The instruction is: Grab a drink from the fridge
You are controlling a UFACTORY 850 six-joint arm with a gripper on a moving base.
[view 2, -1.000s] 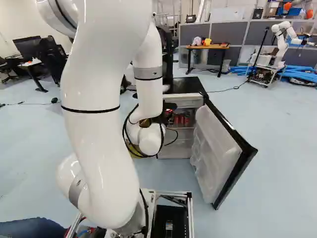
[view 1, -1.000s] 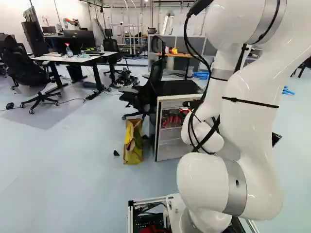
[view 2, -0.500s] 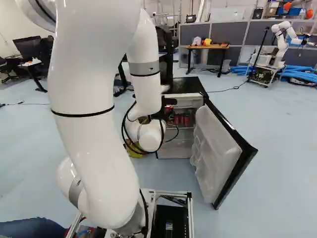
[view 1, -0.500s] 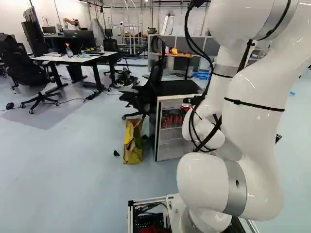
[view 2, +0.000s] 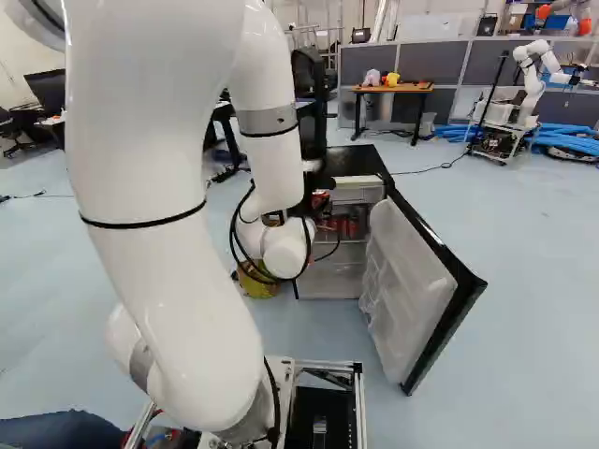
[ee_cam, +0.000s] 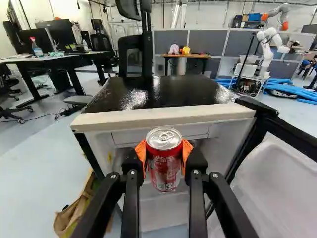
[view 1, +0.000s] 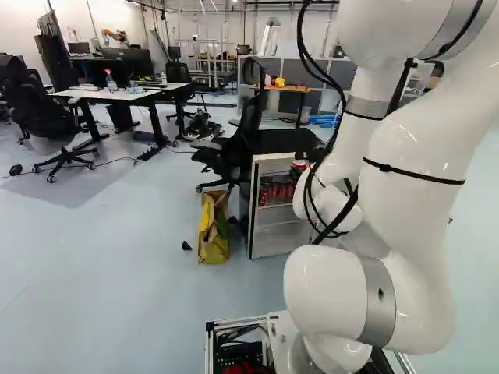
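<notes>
Can (ee_cam: 165, 161): red with a silver top, upright between the orange pads (ee_cam: 140, 155), in front of the fridge's top edge; in the left base view it shows right of the middle, a little higher than it did a second ago. It looks out of the compartment, which makes the grab itself all but done.
Gripper (ee_cam: 165, 154): clamped on the can from both sides; the can sits straight, so the hold seems sound.
Arm (view 2: 178, 299): its upper part has swung toward the left edge of the right base view, while its lowest joint stays put at the foot. I read that as lifting and drawing back with the can.
Fridge (ee_cam: 198, 114): unmoved, near the middle of the right base view, its front facing the arm.
Shelf cans (view 1: 273, 192): more red ones inside, still in place at the centre of the left base view; the pull seems not to have upset them.
Door (view 2: 404, 281): wide open as before, lower right of centre in the right base view. Swinging that way too soon could knock the can or the wrist.
Bag (view 1: 213, 234): on the floor at the fridge's left, unmoved.
Next: keep the grip firm and the can level, back well off from the front, then turn.
</notes>
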